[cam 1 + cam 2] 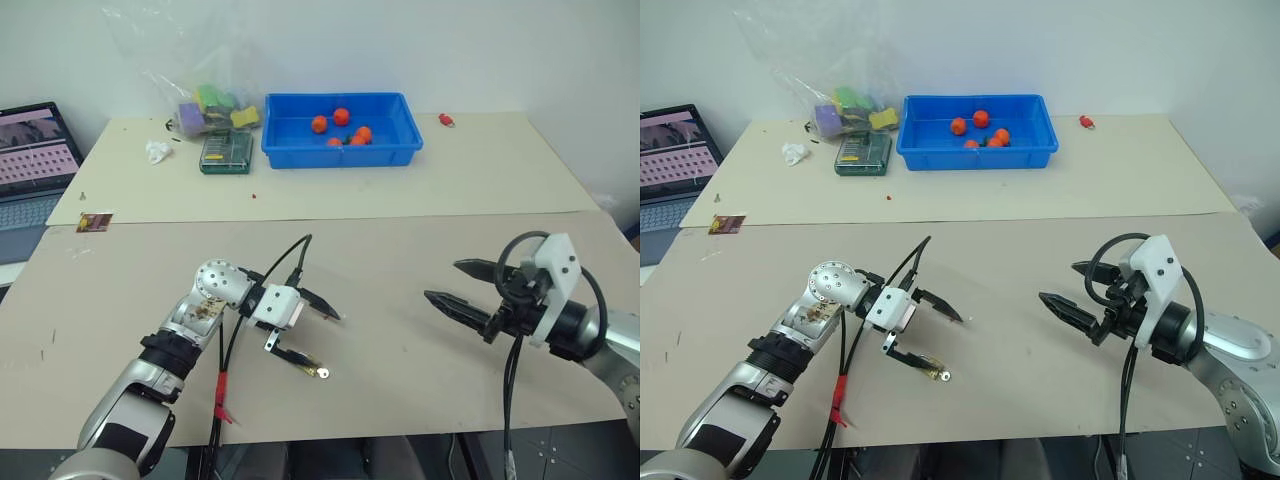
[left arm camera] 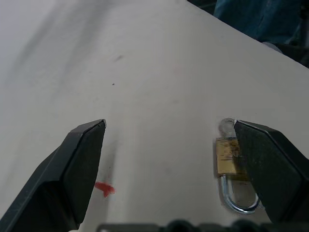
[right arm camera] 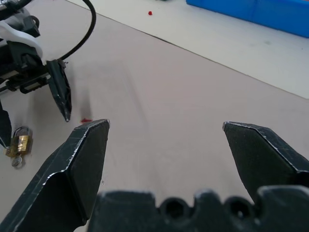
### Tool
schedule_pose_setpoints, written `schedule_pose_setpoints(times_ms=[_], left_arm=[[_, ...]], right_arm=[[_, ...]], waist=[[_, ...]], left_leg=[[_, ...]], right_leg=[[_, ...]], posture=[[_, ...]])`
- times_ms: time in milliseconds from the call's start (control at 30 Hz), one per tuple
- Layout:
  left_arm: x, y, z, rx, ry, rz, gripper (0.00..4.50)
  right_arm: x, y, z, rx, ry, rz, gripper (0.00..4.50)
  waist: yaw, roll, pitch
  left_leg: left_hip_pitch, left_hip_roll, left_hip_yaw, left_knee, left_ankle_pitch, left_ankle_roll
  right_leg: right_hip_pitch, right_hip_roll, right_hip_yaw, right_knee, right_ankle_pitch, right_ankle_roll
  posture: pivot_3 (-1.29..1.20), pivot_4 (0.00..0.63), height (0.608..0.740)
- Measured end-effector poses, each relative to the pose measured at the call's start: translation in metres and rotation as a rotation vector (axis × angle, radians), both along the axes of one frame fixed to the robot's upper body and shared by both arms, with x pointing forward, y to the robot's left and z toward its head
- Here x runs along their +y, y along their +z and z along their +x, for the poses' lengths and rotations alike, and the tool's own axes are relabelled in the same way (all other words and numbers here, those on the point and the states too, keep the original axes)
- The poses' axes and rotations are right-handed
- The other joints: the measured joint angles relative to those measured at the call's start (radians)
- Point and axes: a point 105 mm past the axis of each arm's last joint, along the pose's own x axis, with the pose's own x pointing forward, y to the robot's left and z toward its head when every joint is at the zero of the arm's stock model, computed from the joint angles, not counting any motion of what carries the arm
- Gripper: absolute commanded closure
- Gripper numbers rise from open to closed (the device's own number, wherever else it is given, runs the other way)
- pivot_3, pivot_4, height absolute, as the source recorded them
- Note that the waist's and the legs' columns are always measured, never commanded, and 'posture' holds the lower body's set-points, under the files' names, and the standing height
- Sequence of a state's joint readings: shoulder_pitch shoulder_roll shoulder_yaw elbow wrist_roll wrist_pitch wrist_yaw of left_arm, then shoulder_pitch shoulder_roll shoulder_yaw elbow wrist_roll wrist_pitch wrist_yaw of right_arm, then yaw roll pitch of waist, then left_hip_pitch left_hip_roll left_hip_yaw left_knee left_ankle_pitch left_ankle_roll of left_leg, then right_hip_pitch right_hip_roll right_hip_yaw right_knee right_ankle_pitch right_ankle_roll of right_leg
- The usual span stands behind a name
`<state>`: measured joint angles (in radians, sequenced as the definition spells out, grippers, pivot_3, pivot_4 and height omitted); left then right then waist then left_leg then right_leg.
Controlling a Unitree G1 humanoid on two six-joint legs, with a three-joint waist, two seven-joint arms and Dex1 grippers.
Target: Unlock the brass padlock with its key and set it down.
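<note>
With both grippers spread wide and holding nothing, the brass padlock (image 2: 228,157) lies flat on the table (image 1: 400,250) against the near finger of the left gripper (image 1: 318,343), key (image 3: 17,162) at its base, well apart from the right gripper (image 1: 455,285).

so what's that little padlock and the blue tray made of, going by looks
The padlock: body looks like brass, golden-yellow with dull, tarnished patches; its thin U-shaped shackle looks like bright steel, silvery with glints. The blue tray: probably moulded plastic, with one even saturated colour, a soft sheen and rounded rim corners.
</note>
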<state>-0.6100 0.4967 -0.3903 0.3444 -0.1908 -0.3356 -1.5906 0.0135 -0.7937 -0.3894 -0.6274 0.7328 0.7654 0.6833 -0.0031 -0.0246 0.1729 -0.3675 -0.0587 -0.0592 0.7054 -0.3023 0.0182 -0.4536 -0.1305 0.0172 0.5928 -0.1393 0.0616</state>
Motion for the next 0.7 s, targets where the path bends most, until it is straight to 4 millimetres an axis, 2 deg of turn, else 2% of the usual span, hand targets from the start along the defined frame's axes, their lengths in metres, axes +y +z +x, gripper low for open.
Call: schedule_pose_setpoints(times_ms=[267,433,600,700], left_arm=[[0.006,-0.002,-0.011,-0.001,-0.038,0.01,0.0],[0.013,-0.019,-0.015,-0.074,-0.073,0.075,0.0],[0.011,-0.021,-0.012,-0.063,-0.052,0.066,0.0],[0.008,-0.02,-0.008,-0.058,-0.035,0.062,0.0]], right_arm=[[-0.002,0.002,0.002,-0.009,-0.012,-0.003,0.03],[0.001,0.006,0.005,-0.023,-0.003,-0.003,0.03],[0.0,0.001,0.008,-0.005,-0.006,-0.007,0.03],[-0.001,0.003,0.008,-0.012,-0.008,-0.017,0.03]], waist=[[-0.002,0.0,0.0],[-0.002,0.0,0.0],[0.0,0.0,0.0],[0.001,0.0,0.0]], left_leg=[[0.0,0.001,0.0,0.0,0.0,0.0],[0.001,0.001,0.0,0.0,0.0,0.0],[0.014,0.002,0.0,-0.001,-0.002,0.003],[0.015,0.003,0.0,-0.001,-0.002,0.004]], right_leg=[[0.0,0.0,0.0,0.0,0.0,0.0],[0.001,0.0,0.0,0.0,0.0,0.0],[0.017,0.001,0.0,-0.009,-0.001,0.001],[0.021,0.002,-0.001,-0.014,-0.006,0.01]], posture=[[0.0,0.15,0.74],[0.0,0.15,0.74],[0.0,0.15,0.74],[0.0,0.15,0.74]])
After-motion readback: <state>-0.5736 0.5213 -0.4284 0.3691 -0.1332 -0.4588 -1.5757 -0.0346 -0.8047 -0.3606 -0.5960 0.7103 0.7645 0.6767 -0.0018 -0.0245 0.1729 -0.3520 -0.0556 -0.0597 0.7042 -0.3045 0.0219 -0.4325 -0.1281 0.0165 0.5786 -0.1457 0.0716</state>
